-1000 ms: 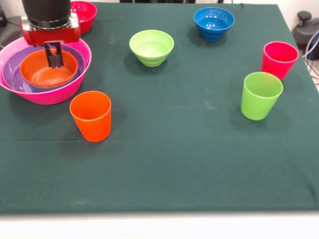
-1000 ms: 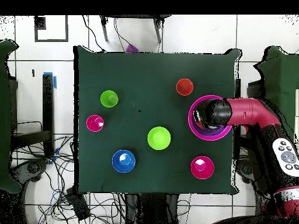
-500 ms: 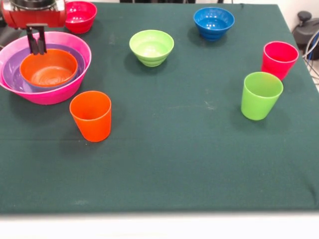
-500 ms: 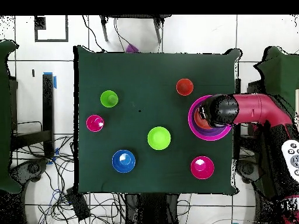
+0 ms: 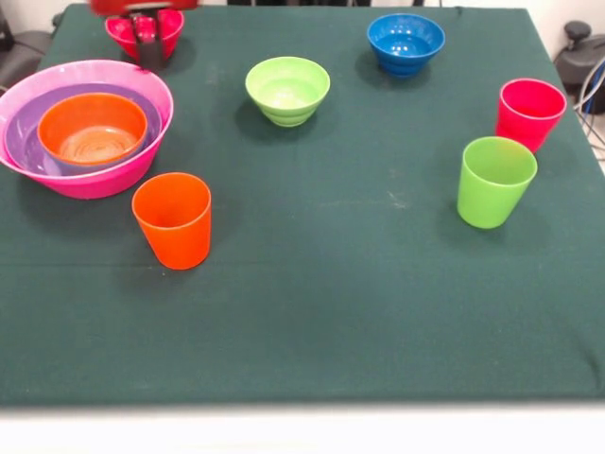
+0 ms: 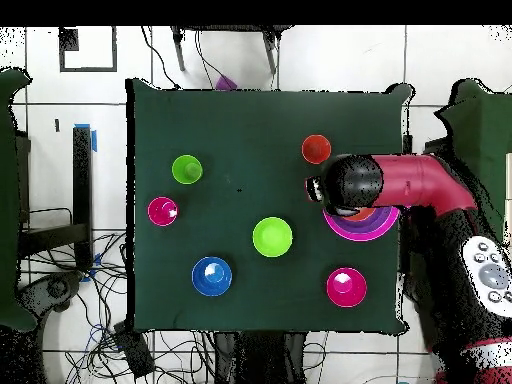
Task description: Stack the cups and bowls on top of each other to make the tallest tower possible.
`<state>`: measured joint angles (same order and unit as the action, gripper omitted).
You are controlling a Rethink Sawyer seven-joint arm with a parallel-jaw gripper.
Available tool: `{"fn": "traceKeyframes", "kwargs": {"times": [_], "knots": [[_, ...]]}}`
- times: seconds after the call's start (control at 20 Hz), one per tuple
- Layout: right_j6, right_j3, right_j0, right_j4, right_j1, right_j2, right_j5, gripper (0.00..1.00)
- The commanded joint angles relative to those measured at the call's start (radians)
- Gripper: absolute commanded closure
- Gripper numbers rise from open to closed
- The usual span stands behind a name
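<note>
Broadly, the green table (image 5: 378,312) fills both views, and the arm (image 6: 420,185) reaches across its edge in the overhead view. Biggest of the wares is the pink bowl (image 5: 95,175) near the front view's left edge; the purple bowl (image 5: 24,147) sits nested inside it and the orange bowl (image 5: 92,128) nests inside that, so the tower (image 5: 123,156) is three bowls high. Next in size, the lime green bowl (image 5: 287,90) stands alone toward the table's middle, the dark blue bowl (image 5: 406,43) sits near the far edge, and the red-pink bowl (image 5: 123,33) sits at the far left corner. Of the tumblers, the orange cup (image 5: 173,219) stands upright just beside the pink bowl, while the lime green cup (image 5: 494,181) and the red-pink cup (image 5: 529,113) stand near each other at the right. Smallest, the gripper (image 5: 147,43) hangs over the red-pink bowl, blurred; its fingers are pressed together.
</note>
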<state>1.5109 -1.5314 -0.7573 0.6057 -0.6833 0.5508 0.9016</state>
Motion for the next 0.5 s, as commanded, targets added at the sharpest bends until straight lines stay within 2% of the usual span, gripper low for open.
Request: {"fn": "traceKeyframes", "kwargs": {"times": [0.05,0.35,0.4,0.5], "knots": [[0.240,-0.086,0.159,-0.095,-0.034,-0.035,0.061,1.00],[0.315,-0.047,0.249,-0.131,-0.011,-0.096,0.007,1.00],[0.300,-0.043,0.258,-0.134,-0.008,-0.111,0.001,0.00],[0.313,-0.063,0.252,-0.131,-0.014,-0.115,-0.046,0.00]]}}
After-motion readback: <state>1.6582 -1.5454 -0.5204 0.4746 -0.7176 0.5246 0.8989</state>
